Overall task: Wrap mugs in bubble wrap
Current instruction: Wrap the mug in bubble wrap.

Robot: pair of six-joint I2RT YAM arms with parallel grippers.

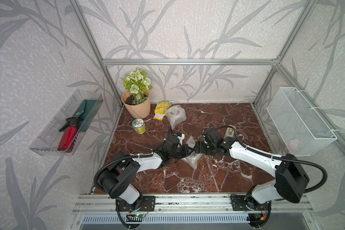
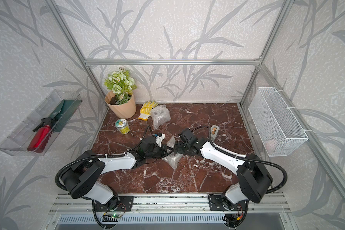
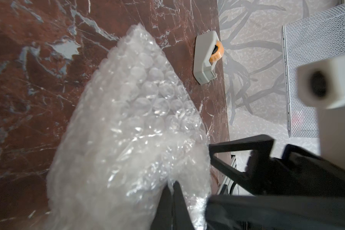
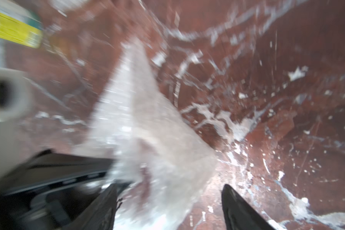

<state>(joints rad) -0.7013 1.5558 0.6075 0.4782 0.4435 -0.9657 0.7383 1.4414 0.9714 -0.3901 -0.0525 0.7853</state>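
Step in hand, as I read it: 2nd wrap job, mid-table. The left gripper (image 3: 171, 187) is clenched on a bunched edge of the bubble wrap (image 3: 127, 119), w/ the sheet lifted into a loose tent over the table (image 1: 217, 179) ctr. The right gripper (image 4: 170, 187) is released, jaws wide w/ part of the same sheet btwn them, not yet biting. Can't tell if a mug sits under this sheet; no bare mug shows in any view. A wrapped bundle (image 1: 175, 115) lies at the back, just beside the glove (image 1: 161, 109), so prob one mug is done. Pinkish thing in the mesh basket (image 1: 307, 123): too dim to name.

Next, I judge: right gripper closes on the film, then both fold it over. Needs a firm pinch, since the film looks slick & springy, and the left's grip mustn't slip or the sheet slides off.
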